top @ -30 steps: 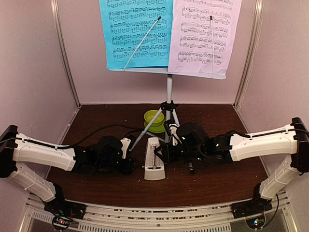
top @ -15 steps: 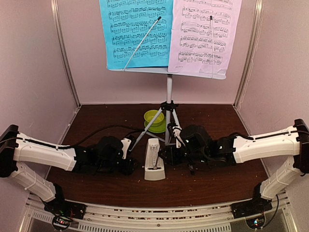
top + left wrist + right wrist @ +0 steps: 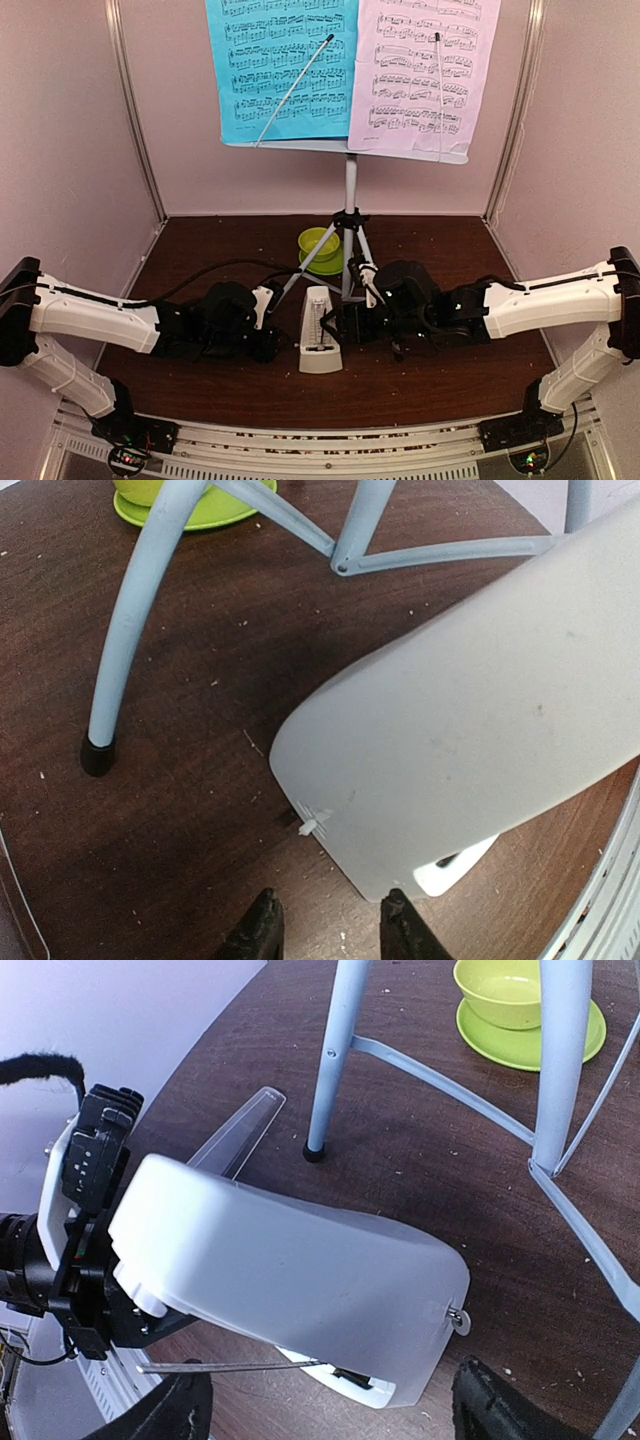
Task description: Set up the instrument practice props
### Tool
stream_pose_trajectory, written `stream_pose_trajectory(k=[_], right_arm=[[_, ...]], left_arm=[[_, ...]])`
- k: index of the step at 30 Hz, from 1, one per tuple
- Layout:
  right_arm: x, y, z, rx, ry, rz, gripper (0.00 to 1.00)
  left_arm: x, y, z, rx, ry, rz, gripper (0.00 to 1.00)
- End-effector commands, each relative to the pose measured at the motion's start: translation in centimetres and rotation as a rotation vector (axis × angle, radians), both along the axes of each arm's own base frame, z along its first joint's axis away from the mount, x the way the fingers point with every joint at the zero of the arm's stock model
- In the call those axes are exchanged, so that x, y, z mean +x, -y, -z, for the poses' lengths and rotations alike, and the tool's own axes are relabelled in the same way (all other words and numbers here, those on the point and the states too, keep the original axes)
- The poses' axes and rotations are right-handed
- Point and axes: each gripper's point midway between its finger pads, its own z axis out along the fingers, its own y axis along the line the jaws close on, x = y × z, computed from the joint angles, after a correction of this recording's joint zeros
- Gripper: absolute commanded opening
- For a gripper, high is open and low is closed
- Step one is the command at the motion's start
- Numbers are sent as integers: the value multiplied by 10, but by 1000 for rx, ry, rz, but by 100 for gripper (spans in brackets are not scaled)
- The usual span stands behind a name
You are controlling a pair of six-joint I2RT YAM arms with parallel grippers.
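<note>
The music stand (image 3: 350,150) stands on its silver tripod (image 3: 350,235) at the back, holding a blue sheet (image 3: 285,70) and a pink sheet (image 3: 425,70). The cream metronome (image 3: 319,338) stands upright on the table between both arms. My right gripper (image 3: 335,1410) is open, its fingers wide on either side of the metronome (image 3: 290,1280) without touching it; the thin pendulum rod (image 3: 230,1365) shows. My left gripper (image 3: 333,930) is open over bare table, its right fingertip (image 3: 405,925) right at the metronome's (image 3: 480,720) base corner. A clear cover piece (image 3: 245,1130) shows beyond the metronome.
A lime-green bowl on its saucer (image 3: 320,245) sits behind the tripod legs (image 3: 130,630). A black cable (image 3: 215,268) trails across the dark table by the left arm. Pale walls close in the back and sides.
My right gripper's jaws have spread wide, letting go of the metronome, and that arm has shifted slightly. The left arm and the metronome have stayed put.
</note>
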Motion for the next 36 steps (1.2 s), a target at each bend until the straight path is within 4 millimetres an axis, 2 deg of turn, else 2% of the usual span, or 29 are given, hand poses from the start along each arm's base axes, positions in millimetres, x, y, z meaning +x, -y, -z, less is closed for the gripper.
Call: stream_pose_trajectory(k=[1,5,12,17,21,27,33,36], right_arm=[[0,-13,-18,42,32,-17,85],[1,-19,-19,27,39,-20,91],[11,-14,-22,-45,58,33,92],[10,6,-14,-80,61,66,92],[10,29,-9,-110,72,109,93],[14,61,11,-162,54,165,93],[16,89,28,-226,26,209,93],[15,93,22,-196,27,204,93]], left_arm=[[4,5,-14,-22,37,0,35],[4,2,-14,-22,40,-5,35],[3,-1,-14,-27,40,-17,35],[3,-1,-15,-28,43,-16,35],[4,2,-16,-28,46,-11,35],[5,6,-16,-23,49,2,35],[6,2,-18,-28,55,-12,35],[8,-3,-21,-38,64,-28,35]])
